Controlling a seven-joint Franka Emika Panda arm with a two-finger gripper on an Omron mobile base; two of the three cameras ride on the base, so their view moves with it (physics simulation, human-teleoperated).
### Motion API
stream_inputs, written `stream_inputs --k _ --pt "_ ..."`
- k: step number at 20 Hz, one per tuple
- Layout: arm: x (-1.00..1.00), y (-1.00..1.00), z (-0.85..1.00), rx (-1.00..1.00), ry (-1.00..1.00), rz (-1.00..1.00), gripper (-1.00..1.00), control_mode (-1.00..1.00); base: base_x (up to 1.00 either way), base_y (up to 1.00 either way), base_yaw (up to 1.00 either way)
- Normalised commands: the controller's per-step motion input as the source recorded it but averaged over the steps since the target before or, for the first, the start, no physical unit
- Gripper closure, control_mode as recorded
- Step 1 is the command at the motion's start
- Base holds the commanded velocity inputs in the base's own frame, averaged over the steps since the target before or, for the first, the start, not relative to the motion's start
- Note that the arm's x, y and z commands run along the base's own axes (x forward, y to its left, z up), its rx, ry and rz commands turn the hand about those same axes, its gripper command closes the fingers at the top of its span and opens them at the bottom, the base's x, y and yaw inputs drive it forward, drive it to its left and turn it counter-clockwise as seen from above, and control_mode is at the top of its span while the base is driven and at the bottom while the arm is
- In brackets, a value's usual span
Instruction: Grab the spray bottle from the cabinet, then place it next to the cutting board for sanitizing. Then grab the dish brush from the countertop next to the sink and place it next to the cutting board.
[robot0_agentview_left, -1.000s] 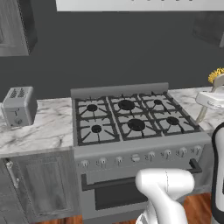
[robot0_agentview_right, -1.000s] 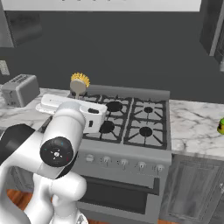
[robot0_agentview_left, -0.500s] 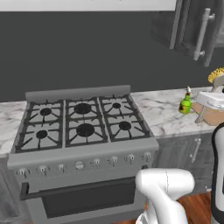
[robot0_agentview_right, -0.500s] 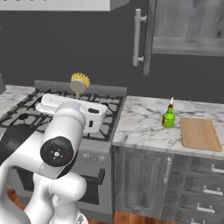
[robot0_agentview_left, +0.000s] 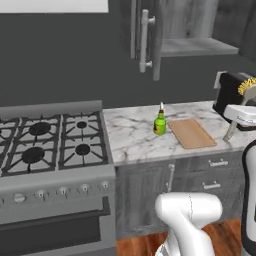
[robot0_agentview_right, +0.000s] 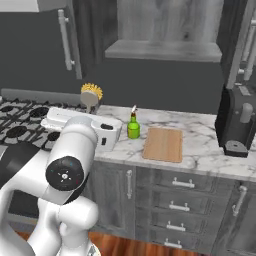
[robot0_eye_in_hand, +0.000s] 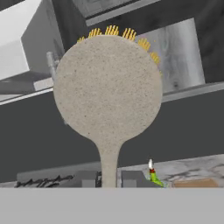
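The small bright green spray bottle (robot0_agentview_right: 133, 127) with a dark label and a red-and-white trigger top stands upright on the white grey-veined marble countertop (robot0_agentview_right: 200, 142), toward its left end near the stove. Just beside it, on the side away from the stove, lies the flat rectangular light tan wooden cutting board (robot0_agentview_right: 163, 144), set toward the countertop's front edge; bottle and board sit close together, but whether they touch cannot be told. The bottle's label is too small for any writing to be read.

The two-finger gripper (robot0_eye_in_hand: 110, 181) is pressed together on the slim pale handle of the dish brush (robot0_agentview_right: 91, 95), which stands upright above the white hand, its round head ringed with yellow bristles. In the hand view the pale speckled back of the brush head (robot0_eye_in_hand: 108, 87) faces the camera, with yellow bristle tips showing along its top rim. In the left base view the brush (robot0_agentview_left: 247, 86) rides at the right edge of the picture, above the countertop's right end.

Above the countertop hangs the grey wood-grain wall cabinet (robot0_agentview_right: 165, 30), its door open and bearing a long pale grey bar handle (robot0_agentview_left: 144, 40). A black coffee machine (robot0_agentview_right: 239, 120) stands at the countertop's right end, against the back wall. The grey stove with black burner grates (robot0_agentview_left: 47, 145) adjoins the countertop's left edge.
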Motion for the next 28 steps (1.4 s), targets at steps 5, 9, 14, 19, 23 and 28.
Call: stream_inputs --k 5,9,14,19,23,28 --pt "0.0 0.0 0.0 0.0 0.0 0.0 1.0 1.0 0.65 -0.41 0.0" --pt "0.0 0.0 0.0 0.0 0.0 0.0 1.0 1.0 1.0 0.0 0.01" --pt "0.0 0.0 0.0 0.0 0.0 0.0 1.0 1.0 0.83 -0.24 0.05" --pt "0.0 0.0 0.0 0.0 0.0 0.0 1.0 1.0 0.58 -0.15 0.07" --pt "0.0 0.0 0.0 0.0 0.0 0.0 1.0 1.0 0.42 -0.09 0.04" --pt "0.7 -0.14 -0.54 -0.02 0.03 0.0 1.0 -1.0 0.0 0.0 0.0"
